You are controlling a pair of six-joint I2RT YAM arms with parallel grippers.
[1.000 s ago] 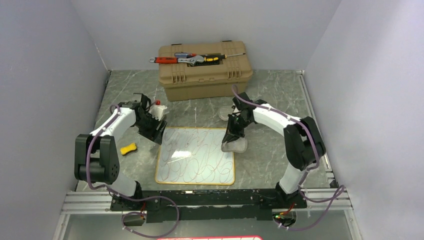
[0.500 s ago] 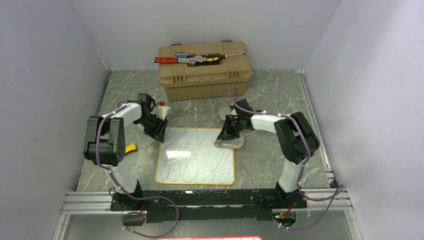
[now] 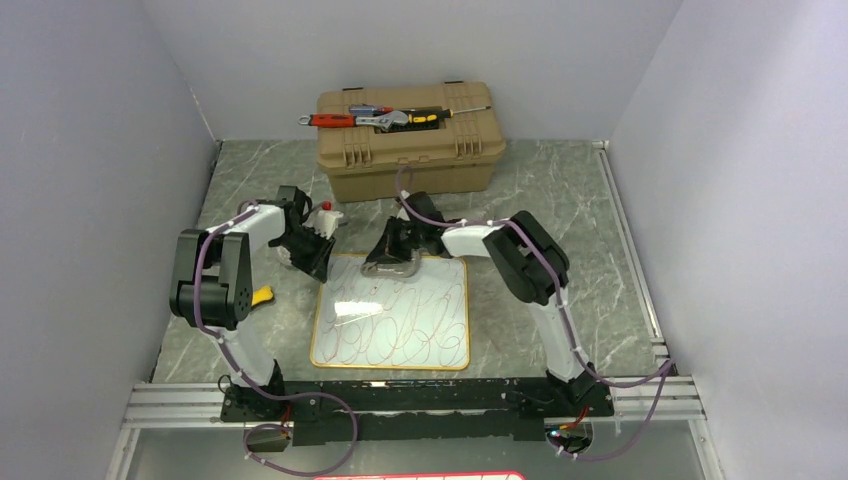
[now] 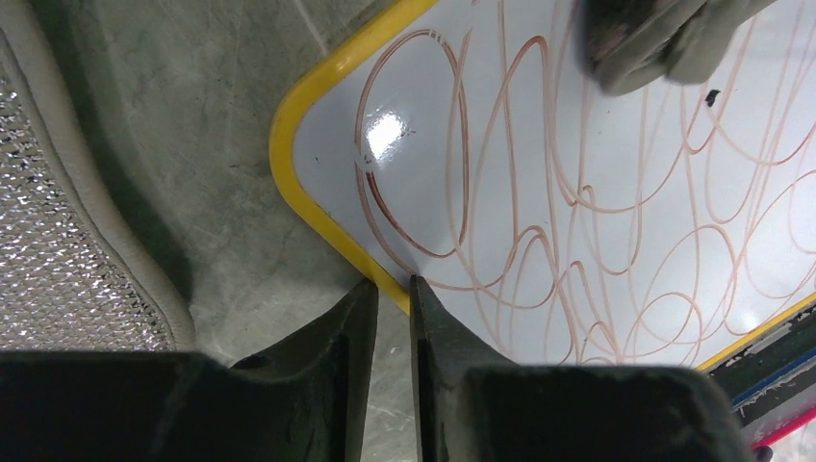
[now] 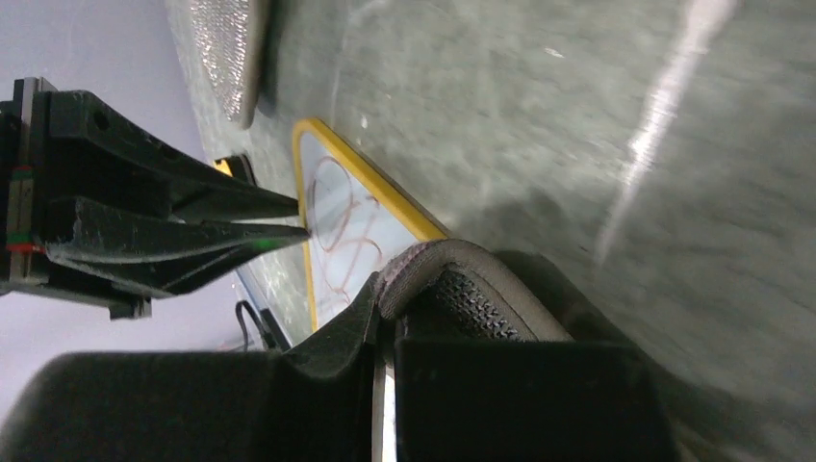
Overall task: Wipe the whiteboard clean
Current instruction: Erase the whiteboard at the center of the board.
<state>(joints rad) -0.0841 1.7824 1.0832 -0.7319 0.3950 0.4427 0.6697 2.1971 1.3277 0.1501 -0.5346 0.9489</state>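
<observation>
The grey table (image 3: 560,200) is the biggest thing. At its far side sits a tan toolbox (image 3: 410,160). The whiteboard (image 3: 400,320) lies flat in the middle of the table, on the near side of the toolbox. It is covered in red loops.

The left gripper (image 4: 393,284) is at the board's far left corner. Its 2 fingers are close together with the yellow rim between them. It looks like it is pinching the board to hold it steady. The right gripper (image 3: 392,256) is squeezed tight on a grey cloth (image 4: 654,38). The cloth is pressed on the far edge of the board.

I think the wiping is only starting, since almost all the loops are there. Next, the cloth should rub on along the far edge toward the left gripper. The left side should stop the board from sliding.

A yellow sponge (image 3: 260,296) lies left of the board. A few small tools (image 3: 380,119) rest on the toolbox lid. I see no words or labels to read. The red marks are just scribbles.
</observation>
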